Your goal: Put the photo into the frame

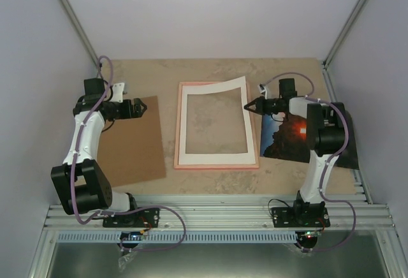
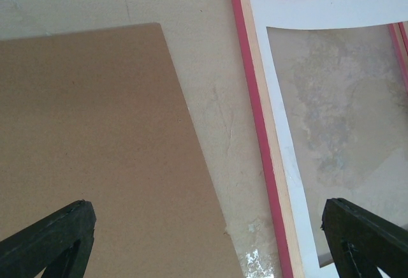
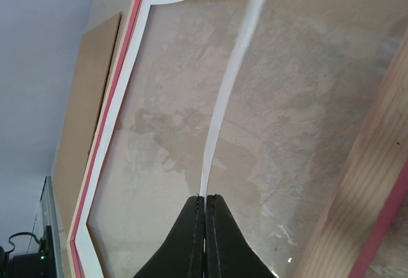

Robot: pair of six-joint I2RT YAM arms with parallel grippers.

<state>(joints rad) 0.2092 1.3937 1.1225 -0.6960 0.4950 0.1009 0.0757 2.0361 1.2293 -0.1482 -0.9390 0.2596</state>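
The thin pink frame lies flat at the table's middle, and it also shows in the left wrist view and the right wrist view. A white mat border sits in it, its right side lifted and curled. My right gripper is shut on that mat's right edge, with the jaws pinched together at the tip. The photo, dark with an orange glow, lies flat right of the frame, partly under my right arm. My left gripper is open and empty, above the brown board, near its right edge.
A plain brown board lies left of the frame and fills the left of the left wrist view. White walls enclose the table at back and sides. A metal rail runs along the near edge.
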